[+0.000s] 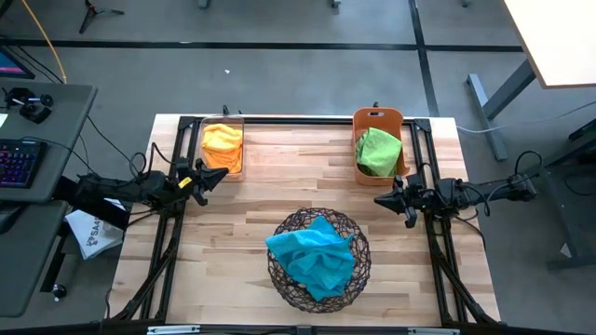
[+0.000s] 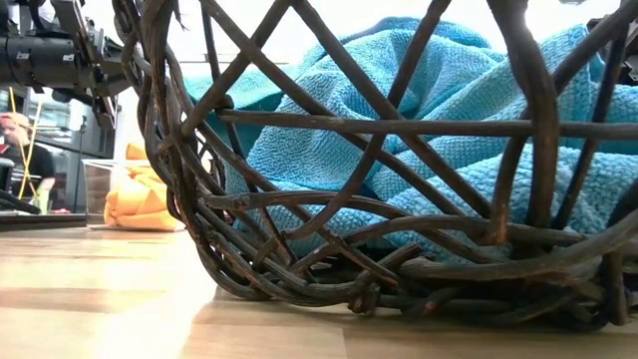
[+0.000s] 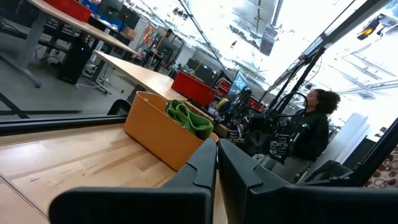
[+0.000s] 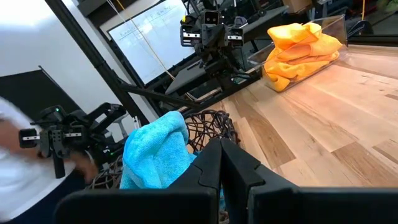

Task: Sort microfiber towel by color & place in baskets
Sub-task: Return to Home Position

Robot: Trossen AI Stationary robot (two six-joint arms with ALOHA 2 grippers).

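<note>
- The soft turquoise-blue microfiber towels (image 1: 315, 258) lay heaped in the round dark-brown wire-mesh bowl (image 1: 357, 234), lower centre of the high view, on the pale wooden bench (image 1: 279, 181).
- The bright orange cloths (image 1: 222, 141) filled the clear plastic bin (image 1: 222, 118) at upper left. The lime-green cloth (image 1: 378, 151) sat in the salmon-orange plastic bin (image 1: 377, 114) at upper right.
- The left gripper (image 1: 220, 174) at mid-left and the right gripper (image 1: 379, 198) at mid-right both had their fingers pressed together, holding nothing.
- The cloths looked light, limp and grippy. Pinching a raised fold from above would likely suit, though the pile might snag on the mesh.
</note>
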